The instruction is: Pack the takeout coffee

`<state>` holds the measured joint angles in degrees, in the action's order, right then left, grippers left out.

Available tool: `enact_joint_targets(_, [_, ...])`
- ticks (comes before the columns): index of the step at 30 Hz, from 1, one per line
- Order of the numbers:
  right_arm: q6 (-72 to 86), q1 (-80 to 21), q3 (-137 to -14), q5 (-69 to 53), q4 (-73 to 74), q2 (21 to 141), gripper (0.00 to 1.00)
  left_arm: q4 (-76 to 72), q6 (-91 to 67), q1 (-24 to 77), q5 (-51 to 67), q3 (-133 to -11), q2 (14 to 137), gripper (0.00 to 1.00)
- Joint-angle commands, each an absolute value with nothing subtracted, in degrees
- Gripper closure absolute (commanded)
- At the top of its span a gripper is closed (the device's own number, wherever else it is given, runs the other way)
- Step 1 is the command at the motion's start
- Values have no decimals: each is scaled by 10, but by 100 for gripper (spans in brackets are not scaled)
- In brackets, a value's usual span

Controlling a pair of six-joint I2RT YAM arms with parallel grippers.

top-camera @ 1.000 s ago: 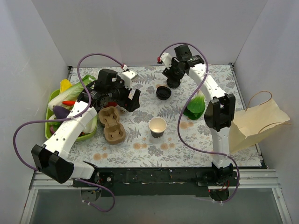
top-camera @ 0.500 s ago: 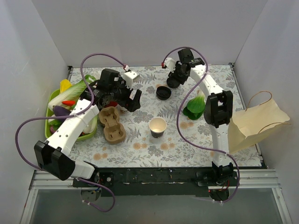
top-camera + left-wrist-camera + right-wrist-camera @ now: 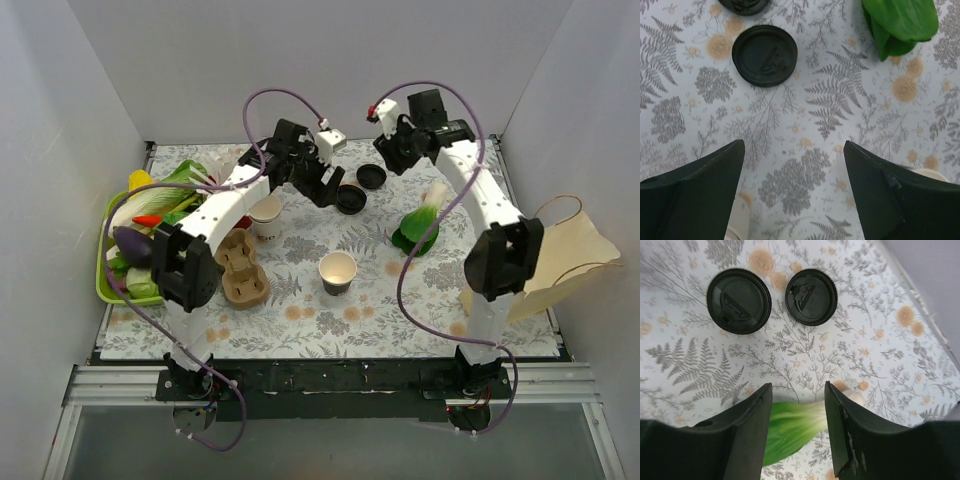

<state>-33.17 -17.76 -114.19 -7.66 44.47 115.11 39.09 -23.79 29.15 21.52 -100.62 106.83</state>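
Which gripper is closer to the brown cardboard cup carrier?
Left. The left gripper hangs behind the cup carrier and to its right; the right gripper is much farther right, toward the back wall.

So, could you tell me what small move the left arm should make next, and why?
Probably ease the left fingers forward toward the larger black lid. They are open and empty, and it lies just ahead. It looks bigger than the other lid, hinting it stands taller, as a lidded cup would; no view confirms that.
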Motion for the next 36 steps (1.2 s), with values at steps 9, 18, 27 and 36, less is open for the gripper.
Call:
enact_joint_targets(9, [-434,-149,-918,-179,386,925,48,379,-295,305,200,-1291,1271,21])
enact_joint_targets(18, [-504,-135,-1069,-164,427,1118,54,385,-301,304,220,-1110,1026,17])
enact_joint_targets(27, [-487,-131,-1109,-160,385,1195,54,412,-274,316,159,-1007,861,13])
enact_joint_targets(36, [-368,-134,-1143,-254,372,1260,47,426,-258,317,147,-991,850,12])
